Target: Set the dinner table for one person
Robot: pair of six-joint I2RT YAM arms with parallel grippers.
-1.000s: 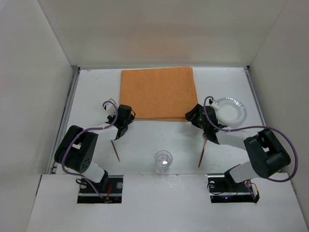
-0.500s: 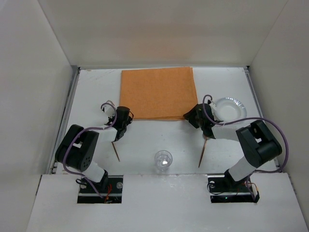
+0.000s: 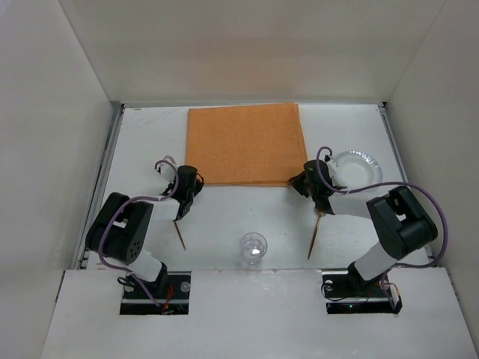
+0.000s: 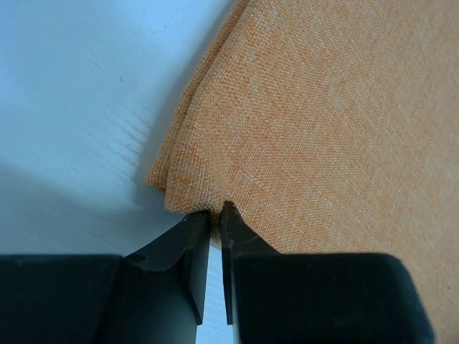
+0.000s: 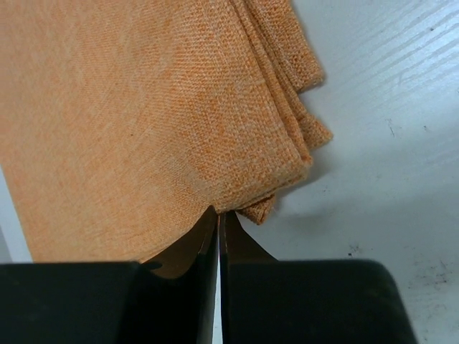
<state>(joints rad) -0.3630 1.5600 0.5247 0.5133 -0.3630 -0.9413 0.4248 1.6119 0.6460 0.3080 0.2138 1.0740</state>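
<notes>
My left gripper and right gripper have just crept in, each pinching a lower corner of the orange cloth mat on the dinner table mid-frame, so I can reposition it.

Black-and-white jointed arms, looping purple cables, matte black jaws.

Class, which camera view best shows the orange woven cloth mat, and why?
Top external: the whole orange woven cloth mat lies in view. Each wrist view shows only one folded corner, close up.
</notes>
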